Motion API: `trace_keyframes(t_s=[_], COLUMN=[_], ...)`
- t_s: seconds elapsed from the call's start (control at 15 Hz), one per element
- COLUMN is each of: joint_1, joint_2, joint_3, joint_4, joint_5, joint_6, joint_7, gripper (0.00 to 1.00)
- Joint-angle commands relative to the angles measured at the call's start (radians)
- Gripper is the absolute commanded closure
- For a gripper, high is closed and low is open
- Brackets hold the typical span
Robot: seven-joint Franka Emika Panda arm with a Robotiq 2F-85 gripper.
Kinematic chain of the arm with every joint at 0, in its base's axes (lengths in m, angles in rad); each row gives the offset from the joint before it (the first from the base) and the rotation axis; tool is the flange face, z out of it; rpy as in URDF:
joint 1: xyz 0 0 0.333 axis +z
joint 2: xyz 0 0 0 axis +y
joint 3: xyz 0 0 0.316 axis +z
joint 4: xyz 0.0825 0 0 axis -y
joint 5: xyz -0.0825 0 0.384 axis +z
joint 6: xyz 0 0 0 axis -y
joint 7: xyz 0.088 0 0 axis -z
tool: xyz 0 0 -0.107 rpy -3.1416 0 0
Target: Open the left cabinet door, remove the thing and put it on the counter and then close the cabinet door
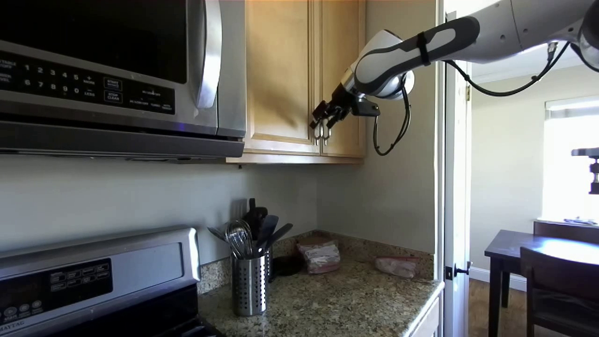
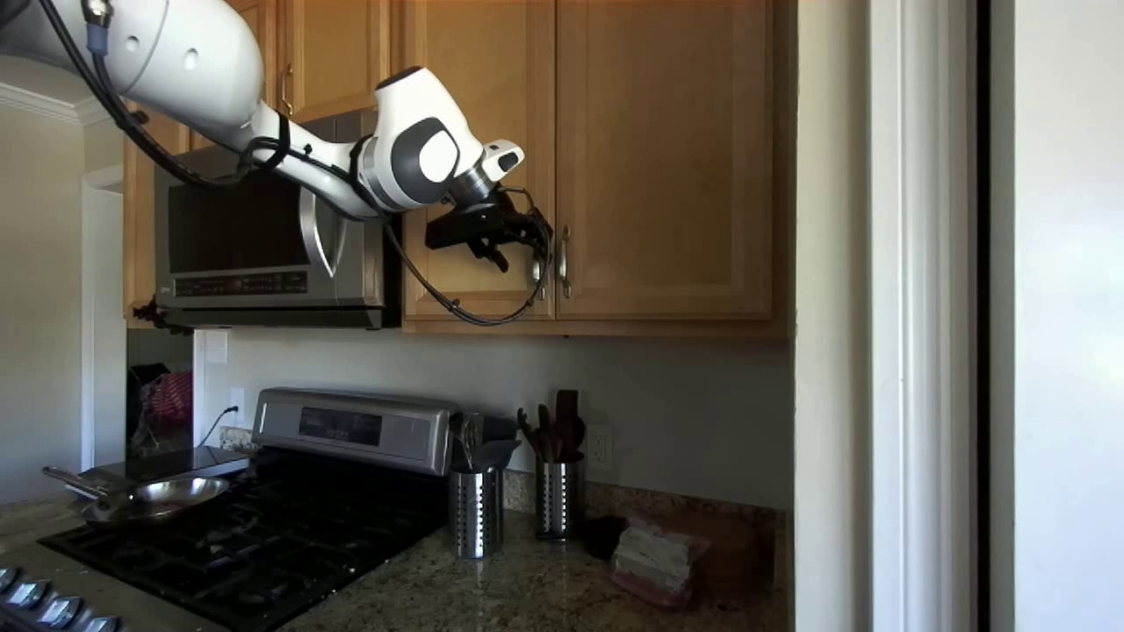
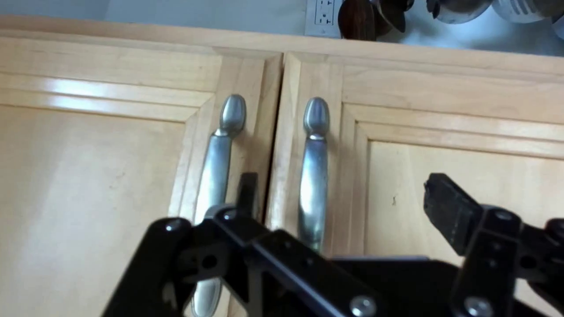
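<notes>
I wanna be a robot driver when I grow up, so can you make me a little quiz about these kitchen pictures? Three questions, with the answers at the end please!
1. True or false: the left cabinet door is shut.

2. How many steel utensil cups can you count on the counter in an exterior view?

3. Pick one. In the wrist view, what shows between the open jaws?
a) the microwave's handle
b) the left door's handle
c) a frying pan

Key: 1. True. 2. Two. 3. b.

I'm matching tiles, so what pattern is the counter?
The counter is speckled brown-beige, clearest in an exterior view.
</notes>
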Motion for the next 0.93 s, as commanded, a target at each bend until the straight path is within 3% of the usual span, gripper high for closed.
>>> trace_keyframes(t_s=[0.0,0.53,0.67,0.8,0.87], joint_1=[-0.003,-0.021,-0.026,-0.036,-0.038], joint_2=[0.047,0.057,0.038,0.017,0.008], joint_3=[-0.005,-0.006,-0.004,-0.004,-0.005], joint_4=[0.073,0.077,0.056,0.03,0.019], joint_5=[0.046,0.064,0.122,0.193,0.218], joint_6=[-0.019,-0.009,-0.018,-0.029,-0.034], joint_7=[-0.044,-0.101,-0.161,-0.233,-0.262], gripper=[0.3,0.8,0.83,0.92,0.89])
